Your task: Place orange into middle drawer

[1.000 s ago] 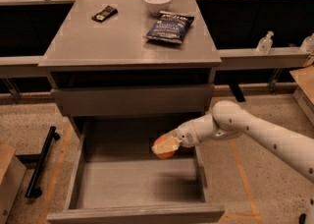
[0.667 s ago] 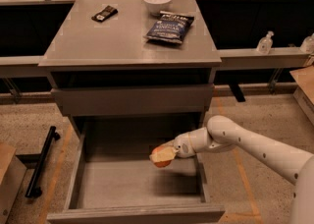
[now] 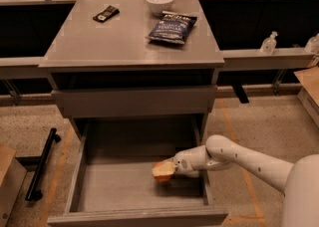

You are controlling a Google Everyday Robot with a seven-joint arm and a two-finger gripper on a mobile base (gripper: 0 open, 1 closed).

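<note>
The orange [image 3: 163, 170] is at my gripper [image 3: 169, 169] inside the open middle drawer [image 3: 134, 216] of the grey cabinet, low over the drawer's bare grey floor near its right side. My white arm reaches in from the lower right over the drawer's right wall. The gripper is opening at the orange, which sticks out to the left of it. I cannot tell whether the orange touches the floor.
The closed upper drawer panel [image 3: 134, 100] hangs above the open drawer. On the cabinet top lie a blue chip bag [image 3: 172, 27], a white bowl [image 3: 159, 1] and a small dark packet [image 3: 105, 14]. A black bar [image 3: 42, 164] lies on the floor at left.
My gripper has moved down and a little left with the orange, deeper into the open drawer.
</note>
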